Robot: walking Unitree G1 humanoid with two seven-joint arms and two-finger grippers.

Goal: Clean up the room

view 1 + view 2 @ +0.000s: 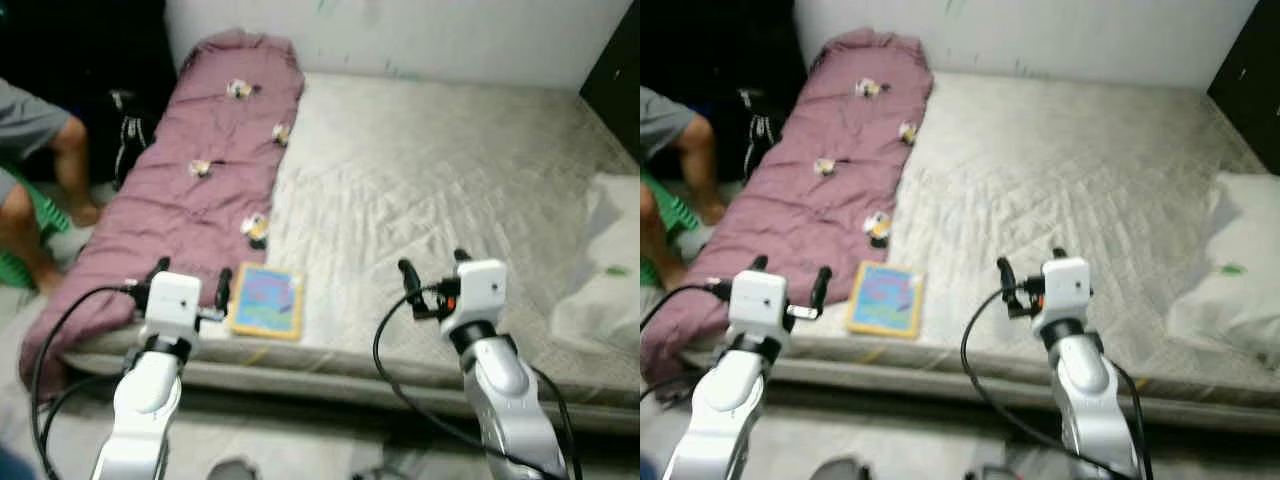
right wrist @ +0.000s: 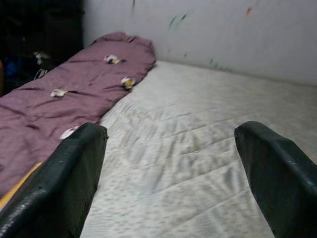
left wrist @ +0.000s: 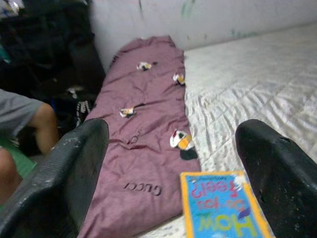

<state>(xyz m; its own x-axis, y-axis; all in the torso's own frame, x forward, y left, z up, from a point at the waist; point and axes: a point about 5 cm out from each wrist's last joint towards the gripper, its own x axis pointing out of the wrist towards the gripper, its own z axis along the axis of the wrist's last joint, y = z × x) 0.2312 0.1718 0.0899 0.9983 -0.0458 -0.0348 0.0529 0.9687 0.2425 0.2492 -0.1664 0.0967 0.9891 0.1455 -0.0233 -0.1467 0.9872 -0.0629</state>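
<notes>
We held both grippers over the near edge of the mattress [image 1: 450, 170], the left gripper [image 1: 190, 282] and right gripper [image 1: 434, 268] each spread wide and holding nothing. A children's book [image 1: 267, 301] lay flat on the mattress's near edge, just beside our left gripper. A mauve blanket [image 1: 190, 190] ran along the mattress's left side, a white pillow [image 1: 605, 270] sat at its right, and a seated person's leg [image 1: 70, 165] showed to the left of the blanket.

We see a white wall [image 1: 450, 35] running along the far side of the bed, at twelve o'clock, marked with a few small green and red smudges. At nine o'clock a person [image 1: 35, 150] sits beside the bed, in grey shorts with bare knees, on something green [image 1: 30, 235]. A dark cabinet edge [image 1: 615, 75] stands at two o'clock. Pale floor [image 1: 300, 450] shows at six o'clock.
</notes>
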